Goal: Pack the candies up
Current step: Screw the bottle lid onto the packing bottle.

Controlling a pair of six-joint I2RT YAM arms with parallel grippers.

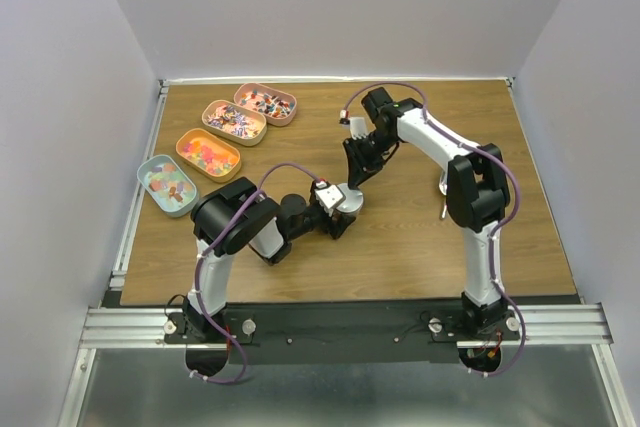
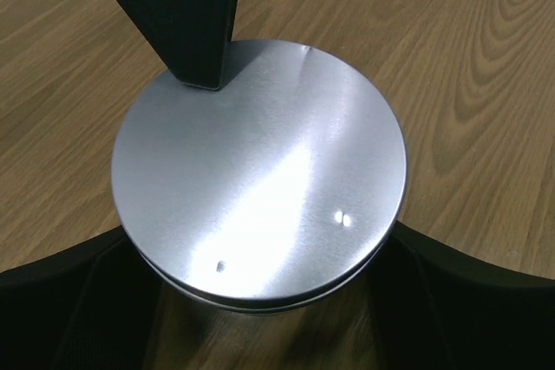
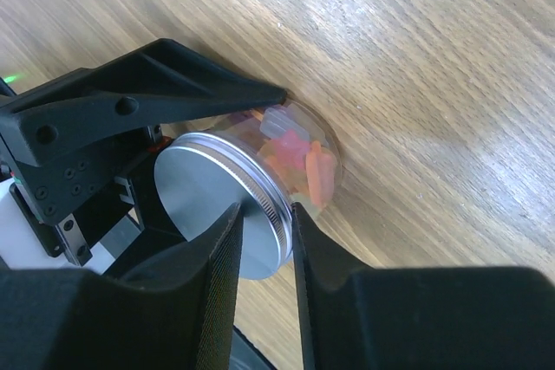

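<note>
Right wrist view: right fingers (image 3: 217, 275) are part open at the silver lid's right-hand rim, while left fingers (image 3: 173, 93) clamp the clear jar (image 3: 323, 138) of candies (image 3: 299, 169).

R end effector (image 3: 264, 218) is part open at silver lid (image 3: 204, 192) of clear jar (image 3: 316, 127) w/ candies (image 3: 297, 166).

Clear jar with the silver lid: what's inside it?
Orange and pale candies show through the clear jar; the lid hides the rest.

Orange and pale candies (image 3: 299, 162) sit in a clear jar (image 3: 314, 124); more fill four oval tins (image 1: 200, 170).
</note>
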